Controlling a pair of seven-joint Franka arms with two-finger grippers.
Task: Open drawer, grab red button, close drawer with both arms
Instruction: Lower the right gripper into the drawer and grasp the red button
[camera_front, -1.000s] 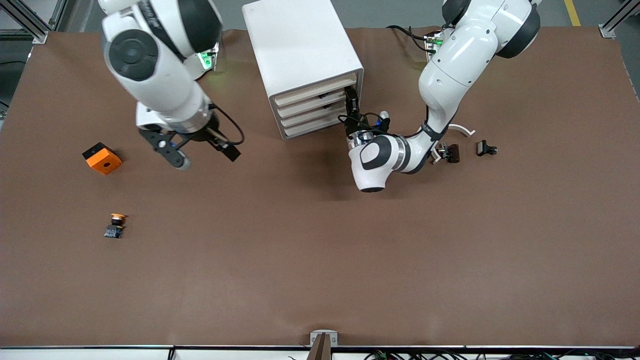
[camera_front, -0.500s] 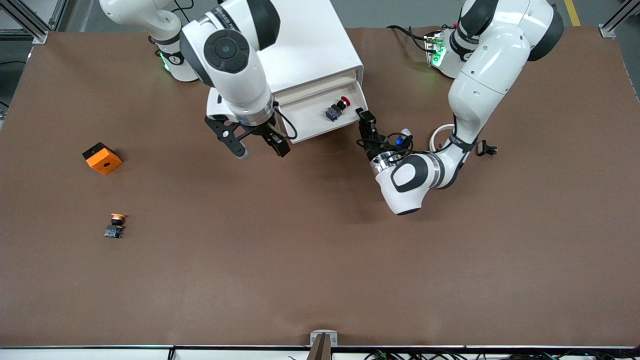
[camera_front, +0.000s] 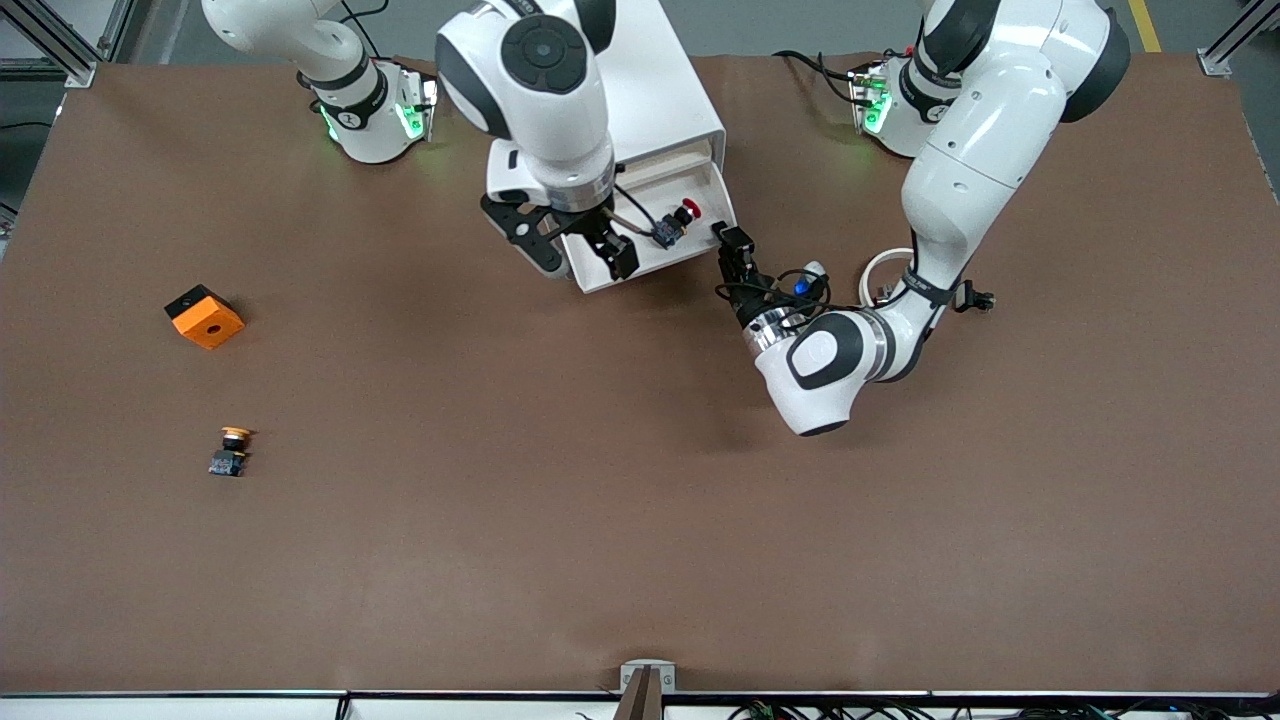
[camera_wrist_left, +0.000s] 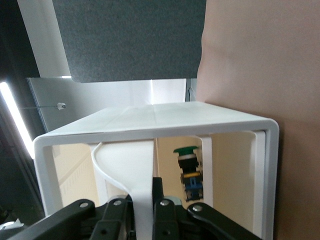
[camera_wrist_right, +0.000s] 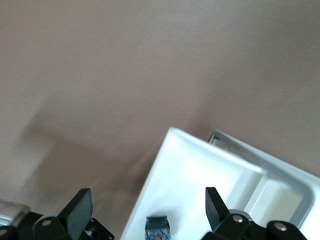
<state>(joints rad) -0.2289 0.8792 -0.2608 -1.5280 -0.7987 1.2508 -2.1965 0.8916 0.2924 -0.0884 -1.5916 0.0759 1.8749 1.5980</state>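
Finds the drawer (camera_front: 700, 250) pulled out of the white cabinet (camera_front: 620, 90), the topmost of the stacked trays, toward the front camera. Places the button (camera_front: 673, 225) inside that drawer, lying on its white floor, red cap pointing toward the left arm's end of the counter (camera_front: 640, 520), bluish base toward the right arm's end. Touches neither claw.

Puts the left claw (camera_front: 728, 240) at the drawer's front corner on the left arm's end, well above the counter. Clamps its fingers (camera_wrist_left: 162, 207) tight on the thin white front wall of the drawer, seen plainly in the left wrist view, with the cabinet's open frame and a different, green-capped button showing past that wall.

Hangs the right claw (camera_front: 578, 258) over the drawer's corner toward the right arm's end, pointing down. Spreads its fingers (camera_wrist_right: 80, 210) wide apart, gripping nothing. Catches, in the right wrist view, the button's bluish base between the two fingers and lower down, apart from both.

Leaves an orange cube (camera_front: 204, 316) with a hole near the right arm's end of the counter, and nearer the front camera than it a yellow-capped button (camera_front: 233, 450). Tucks a white ring (camera_front: 880, 268) and a small black part (camera_front: 975, 297) beside the left arm's forearm.
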